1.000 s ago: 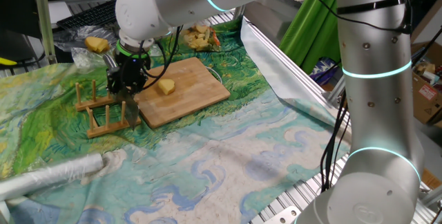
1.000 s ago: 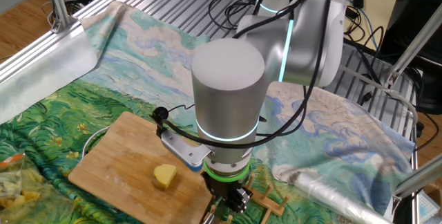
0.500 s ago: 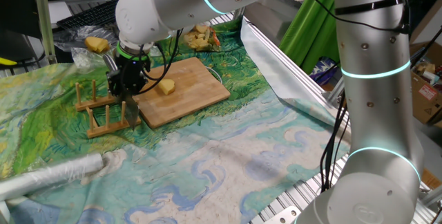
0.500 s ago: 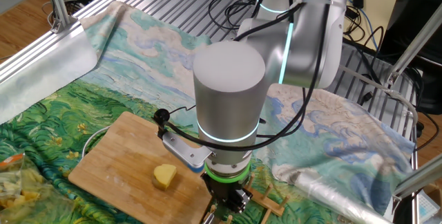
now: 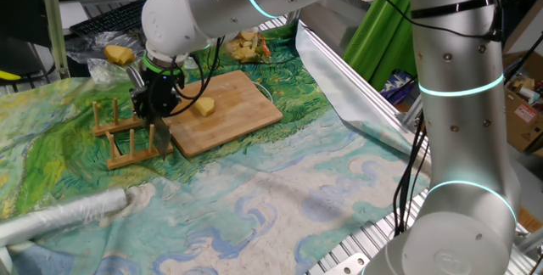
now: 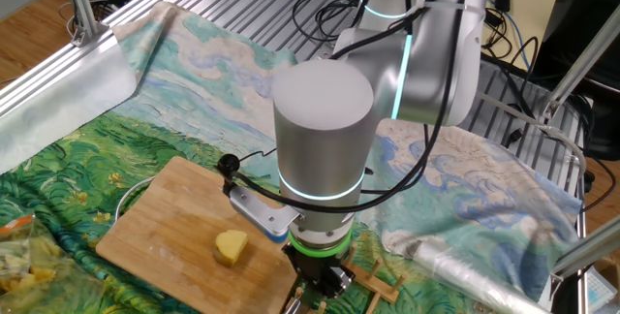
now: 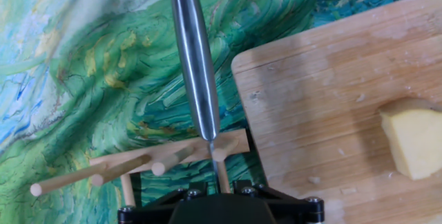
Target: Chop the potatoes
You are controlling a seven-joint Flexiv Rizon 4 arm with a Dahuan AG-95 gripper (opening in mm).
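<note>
End effector point(image 5: 155, 114) clamped on knife point(image 7: 195, 72) over peg rack point(image 5: 127, 135). Potato point(image 5: 204, 106) on board point(image 5: 225, 109), at 3 o'clock in hand view. Step: knife pickup; next, lift clear, carry over potato

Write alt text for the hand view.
A steel knife runs up from the dark pincer, above a wooden peg rack on a green painted cloth. At right, a pale potato lies on a wooden cutting board.
</note>
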